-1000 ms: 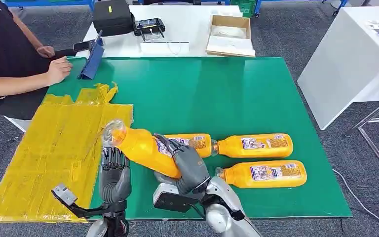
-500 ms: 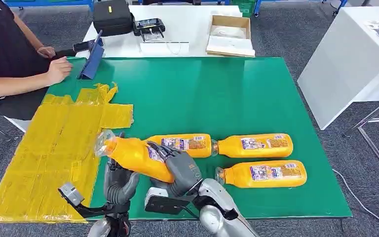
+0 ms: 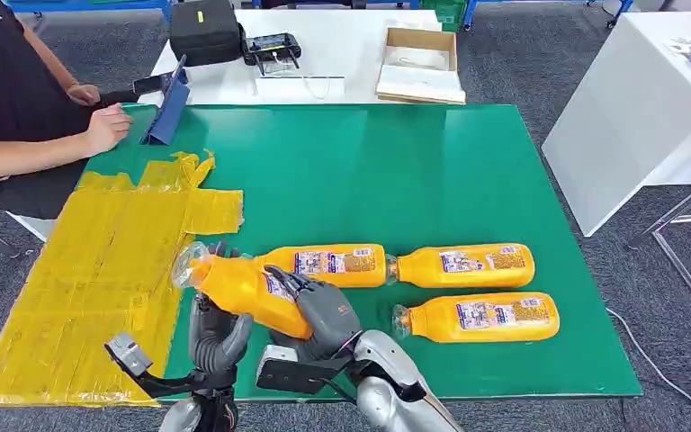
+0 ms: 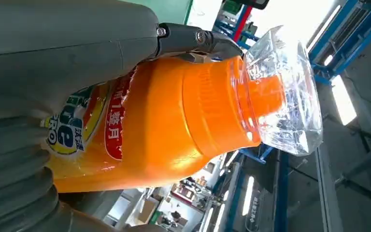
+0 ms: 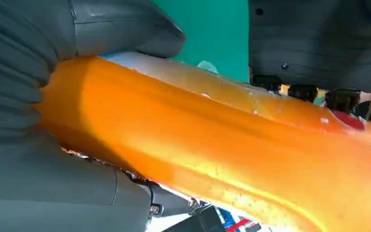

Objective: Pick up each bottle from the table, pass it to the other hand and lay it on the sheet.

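An orange bottle with a clear cap hangs tilted over the green table, beside the yellow sheet. My right hand grips its labelled lower body. My left hand comes up from below and wraps the bottle near its neck. In the left wrist view the thumb presses on the bottle. The right wrist view has the bottle running across my right palm. Three more orange bottles lie on the table.
A person sits at the back left with a hand on the green table, next to a blue tablet stand. Behind it a white table carries a black bag and an open box. A white table stands at the right.
The held bottle has come down and slightly left, toward the table's front edge. My left hand, earlier upright under the cap, now closes around the bottle from below.
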You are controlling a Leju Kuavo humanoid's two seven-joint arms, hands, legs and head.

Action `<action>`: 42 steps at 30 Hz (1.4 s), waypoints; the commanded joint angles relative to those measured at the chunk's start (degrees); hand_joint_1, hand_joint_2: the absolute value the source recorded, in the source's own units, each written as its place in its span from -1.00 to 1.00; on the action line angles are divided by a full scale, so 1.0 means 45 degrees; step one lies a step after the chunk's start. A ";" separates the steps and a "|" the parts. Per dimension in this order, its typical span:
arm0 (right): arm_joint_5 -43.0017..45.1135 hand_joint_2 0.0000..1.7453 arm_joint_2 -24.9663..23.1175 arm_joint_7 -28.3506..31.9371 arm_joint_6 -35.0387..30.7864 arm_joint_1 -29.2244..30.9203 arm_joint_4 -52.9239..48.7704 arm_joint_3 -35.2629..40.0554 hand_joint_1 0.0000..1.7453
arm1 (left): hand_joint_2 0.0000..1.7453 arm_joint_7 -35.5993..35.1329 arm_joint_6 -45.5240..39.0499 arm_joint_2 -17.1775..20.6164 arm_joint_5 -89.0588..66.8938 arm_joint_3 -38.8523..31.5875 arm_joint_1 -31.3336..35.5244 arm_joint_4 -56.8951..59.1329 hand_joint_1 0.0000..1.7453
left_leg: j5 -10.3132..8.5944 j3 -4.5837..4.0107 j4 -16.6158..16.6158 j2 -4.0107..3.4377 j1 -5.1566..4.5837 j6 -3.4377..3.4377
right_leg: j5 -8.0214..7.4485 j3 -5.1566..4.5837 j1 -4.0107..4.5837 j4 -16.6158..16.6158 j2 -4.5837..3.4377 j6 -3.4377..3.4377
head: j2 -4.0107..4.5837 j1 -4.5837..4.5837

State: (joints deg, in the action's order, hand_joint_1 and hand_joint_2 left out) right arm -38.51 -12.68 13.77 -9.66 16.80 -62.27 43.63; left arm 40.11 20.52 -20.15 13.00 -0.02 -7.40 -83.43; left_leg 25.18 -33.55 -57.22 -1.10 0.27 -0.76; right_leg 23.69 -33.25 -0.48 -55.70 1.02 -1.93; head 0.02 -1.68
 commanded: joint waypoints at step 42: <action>-0.0057 1.00 0.3007 -0.0588 0.0380 0.0377 -0.3655 -0.2321 -1.00 | 1.00 -0.2112 -0.9855 0.4558 -1.4670 0.2243 0.2371 -0.3838 1.00 | -0.0006 0.0035 -0.0001 0.0048 0.0002 0.0010 | 0.0009 0.0034 0.0000 -0.0005 0.0019 0.0012 | 0.0000 0.0005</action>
State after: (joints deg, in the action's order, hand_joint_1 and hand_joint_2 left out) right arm -39.08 -1.64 10.64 -9.11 15.99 -78.95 34.99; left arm 37.68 -17.95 -5.48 -37.89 7.52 -3.07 -106.99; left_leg 25.16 -33.48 -57.24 -1.09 0.26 -0.75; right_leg 23.67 -33.23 -0.48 -55.71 1.03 -1.93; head 0.02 -1.66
